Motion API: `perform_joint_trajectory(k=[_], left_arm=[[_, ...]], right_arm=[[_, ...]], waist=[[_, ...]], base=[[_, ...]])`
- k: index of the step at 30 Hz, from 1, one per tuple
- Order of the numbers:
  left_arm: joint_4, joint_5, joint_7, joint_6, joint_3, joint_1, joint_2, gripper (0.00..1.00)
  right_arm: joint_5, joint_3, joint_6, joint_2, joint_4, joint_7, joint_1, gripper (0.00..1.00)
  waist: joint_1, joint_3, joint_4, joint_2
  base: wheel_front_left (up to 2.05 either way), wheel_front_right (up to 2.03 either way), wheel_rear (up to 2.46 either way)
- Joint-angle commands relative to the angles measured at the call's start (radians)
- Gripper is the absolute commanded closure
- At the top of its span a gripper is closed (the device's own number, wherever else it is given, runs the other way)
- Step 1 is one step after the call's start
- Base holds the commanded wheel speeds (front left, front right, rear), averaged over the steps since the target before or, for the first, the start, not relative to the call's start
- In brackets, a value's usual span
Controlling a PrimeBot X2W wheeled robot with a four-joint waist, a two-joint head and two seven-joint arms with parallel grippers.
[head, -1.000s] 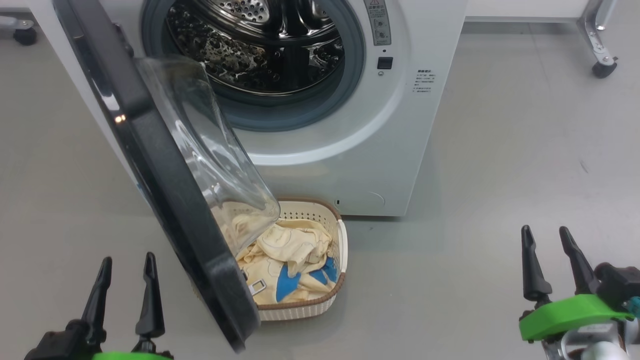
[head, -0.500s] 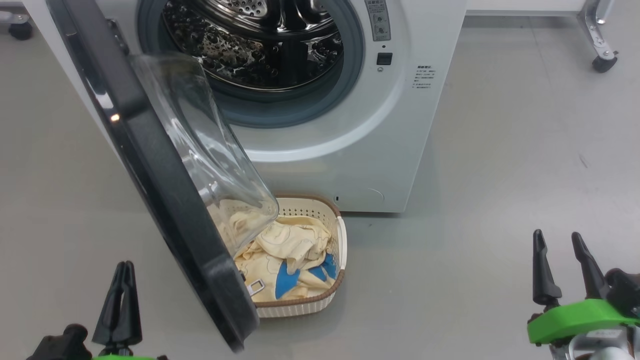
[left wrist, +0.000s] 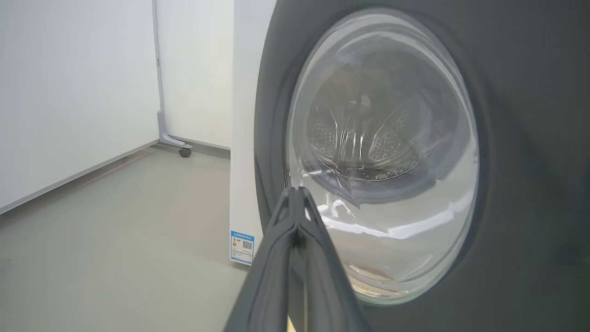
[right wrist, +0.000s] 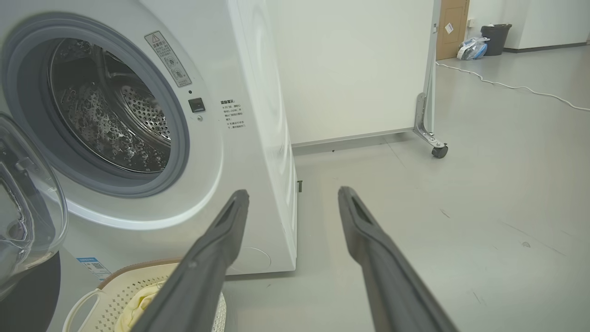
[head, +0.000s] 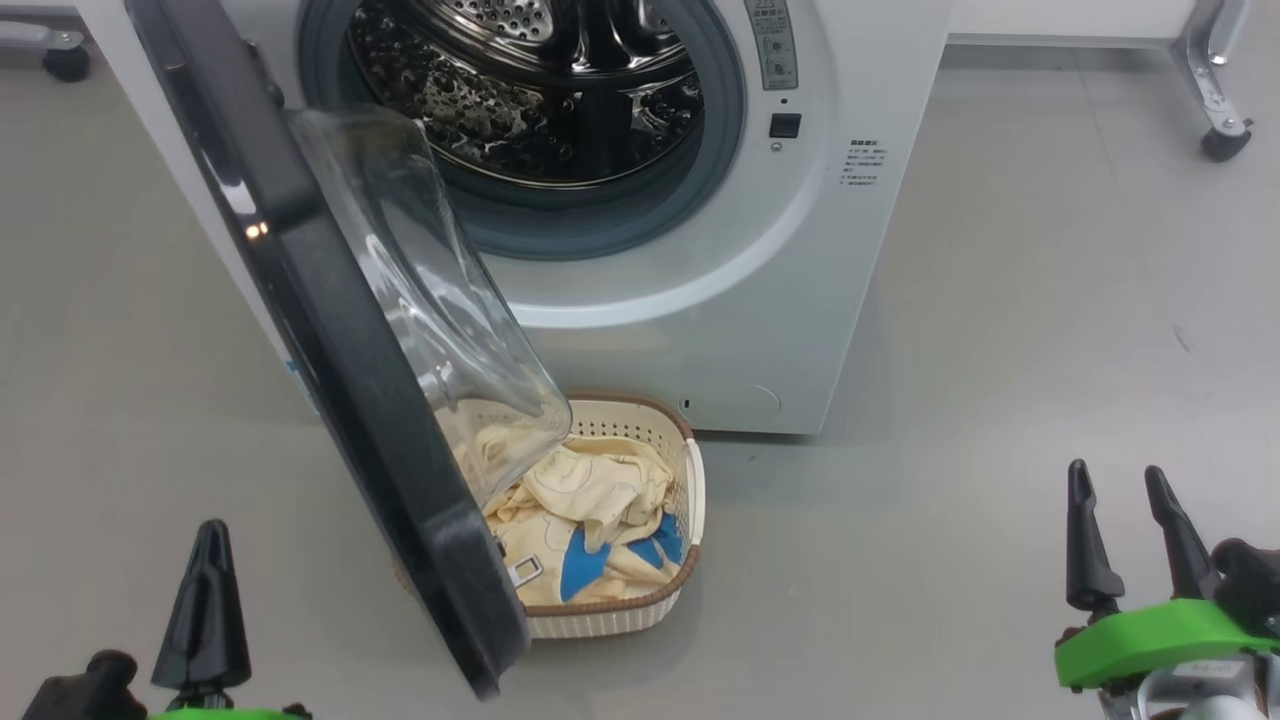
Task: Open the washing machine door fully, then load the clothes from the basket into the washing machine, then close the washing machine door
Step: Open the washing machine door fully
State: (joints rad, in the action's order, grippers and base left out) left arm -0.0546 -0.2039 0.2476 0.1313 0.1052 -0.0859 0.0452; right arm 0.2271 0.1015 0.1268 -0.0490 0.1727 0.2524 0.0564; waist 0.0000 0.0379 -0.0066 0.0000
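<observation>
The left gripper (head: pixel 208 540) has just snapped shut: a second ago its fingers stood apart, now they are pressed together on nothing, aimed at the outer face of the washing machine door (head: pixel 372 400). The right gripper (head: pixel 1116 470) remains spread, idle over the floor (head: pixel 1000 400). The door stands only partly open, its lower edge hanging over the left of the basket (head: pixel 620 620), which sits on the floor just before the washing machine (head: pixel 760 300). The clothes (head: pixel 590 500) are all in the basket. I'd guess the closed fingers are meant to work the door wider before loading.
</observation>
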Motion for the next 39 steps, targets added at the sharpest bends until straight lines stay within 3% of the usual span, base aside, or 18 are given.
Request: perform_joint_trajectory(k=[1,10,21,30,39], left_arm=[[0.056,0.007,0.014,-0.001,0.048,0.044,0.005,1.00],[0.166,0.032,0.014,-0.001,0.064,0.084,0.028,1.00],[0.403,0.066,-0.043,-0.001,-0.022,0.149,0.046,1.00],[0.595,0.079,-0.205,-0.001,-0.204,0.292,0.045,1.00],[0.636,0.025,-0.305,-0.012,-0.441,0.359,0.015,1.00]], right_arm=[[-0.006,-0.015,0.004,-0.006,-0.035,0.009,-0.015,0.00],[-0.005,-0.015,0.004,-0.003,-0.039,0.009,-0.011,0.00],[0.007,-0.015,0.004,-0.002,-0.035,0.009,0.000,0.00],[0.023,-0.013,0.004,-0.001,-0.034,0.009,0.006,0.00],[0.033,-0.004,0.004,-0.001,-0.031,0.009,0.013,0.00]], waist=[[0.0000,-0.004,0.010,0.0000],[0.0000,-0.014,0.040,0.0000],[0.0000,-0.031,0.071,0.0000],[0.0000,-0.047,0.104,0.0000],[0.0000,-0.056,0.137,0.0000]], base=[[0.00,0.00,0.00],[0.00,0.00,0.00],[0.00,0.00,0.00],[0.00,0.00,0.00],[0.00,0.00,0.00]])
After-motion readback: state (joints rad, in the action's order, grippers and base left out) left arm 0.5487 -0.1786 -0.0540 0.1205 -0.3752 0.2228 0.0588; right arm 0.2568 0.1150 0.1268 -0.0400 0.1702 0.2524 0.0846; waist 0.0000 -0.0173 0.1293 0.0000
